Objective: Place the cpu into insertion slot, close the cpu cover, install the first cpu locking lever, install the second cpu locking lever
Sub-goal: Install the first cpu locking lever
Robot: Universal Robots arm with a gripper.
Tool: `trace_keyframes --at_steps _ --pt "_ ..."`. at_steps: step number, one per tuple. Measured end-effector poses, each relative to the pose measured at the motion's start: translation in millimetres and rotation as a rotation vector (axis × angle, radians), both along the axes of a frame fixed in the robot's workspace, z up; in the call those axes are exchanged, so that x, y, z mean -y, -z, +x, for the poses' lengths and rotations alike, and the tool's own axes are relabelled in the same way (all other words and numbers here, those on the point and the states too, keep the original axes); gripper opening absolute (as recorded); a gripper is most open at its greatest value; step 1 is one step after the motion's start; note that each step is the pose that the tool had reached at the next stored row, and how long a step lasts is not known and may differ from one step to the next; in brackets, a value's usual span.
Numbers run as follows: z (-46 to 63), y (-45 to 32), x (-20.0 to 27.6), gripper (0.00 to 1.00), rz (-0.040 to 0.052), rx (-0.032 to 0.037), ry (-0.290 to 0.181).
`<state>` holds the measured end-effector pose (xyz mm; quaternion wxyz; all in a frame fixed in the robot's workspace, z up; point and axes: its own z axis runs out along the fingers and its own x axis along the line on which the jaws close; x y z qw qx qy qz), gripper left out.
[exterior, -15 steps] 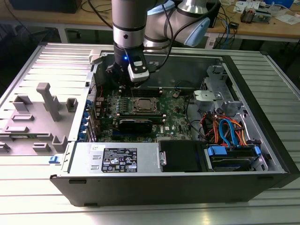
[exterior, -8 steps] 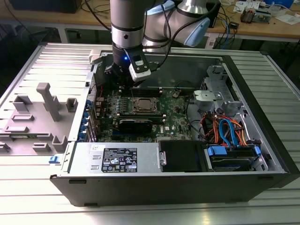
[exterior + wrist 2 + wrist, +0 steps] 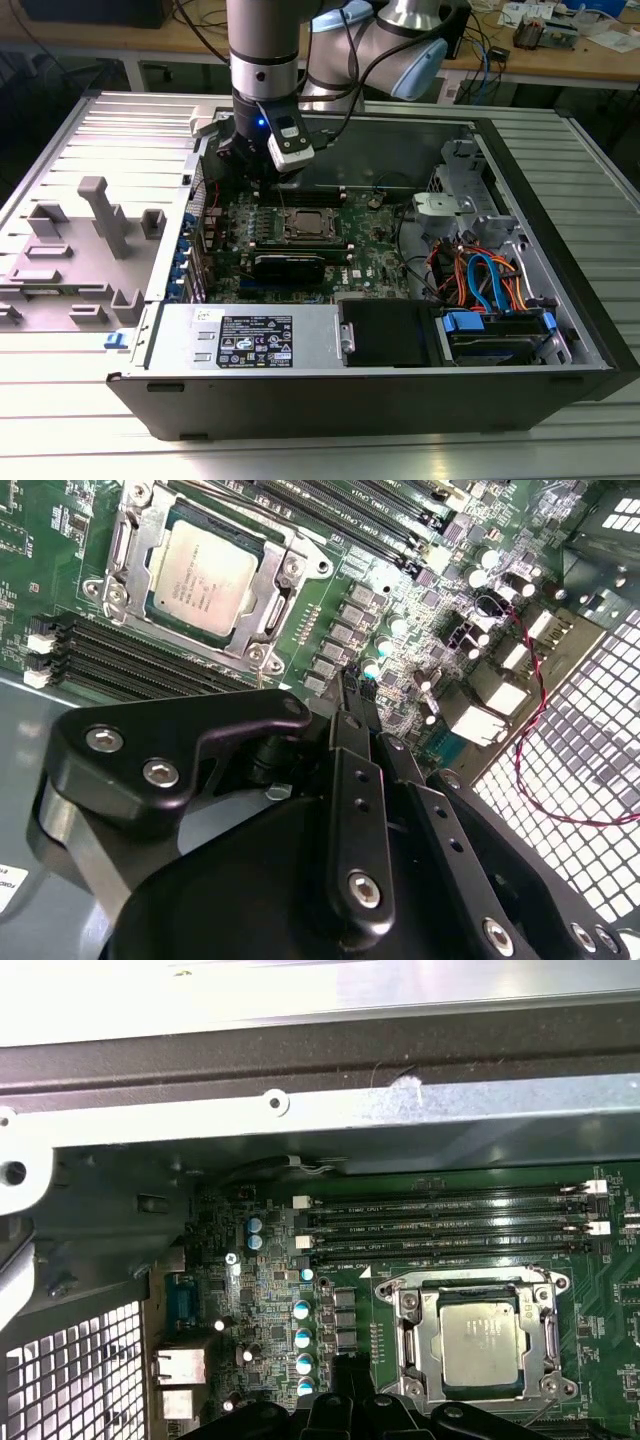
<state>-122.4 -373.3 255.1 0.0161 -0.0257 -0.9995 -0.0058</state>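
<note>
One cpu noted in both wrist views, seated flat in insertion slot on green board, cpu cover down around it. Fingers of gripper drawn together, empty; hangs just beside socket, on side toward rear ports, clear of chip

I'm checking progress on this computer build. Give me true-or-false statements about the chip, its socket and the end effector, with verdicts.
1. The chip sits in the socket on the green board. True.
2. The end effector carries the chip. False: the chip lies in the socket, apart from the end effector.
3. The silver frame plate lies down around the chip. True.
4. The computer case is closed up. False: its side is open and the board shows inside.
</note>
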Motion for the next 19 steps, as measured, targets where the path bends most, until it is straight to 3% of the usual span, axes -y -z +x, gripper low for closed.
trace_keyframes --at_steps 7,14,19 --pt "-0.2 0.0 -0.9 0.11 0.0000 0.0000 0.000" --pt "-0.8 0.0 -10.6 0.11 -0.0004 -0.0001 -0.069" --pt "-1.4 0.3 -15.5 0.11 -0.0004 0.0000 -0.085"
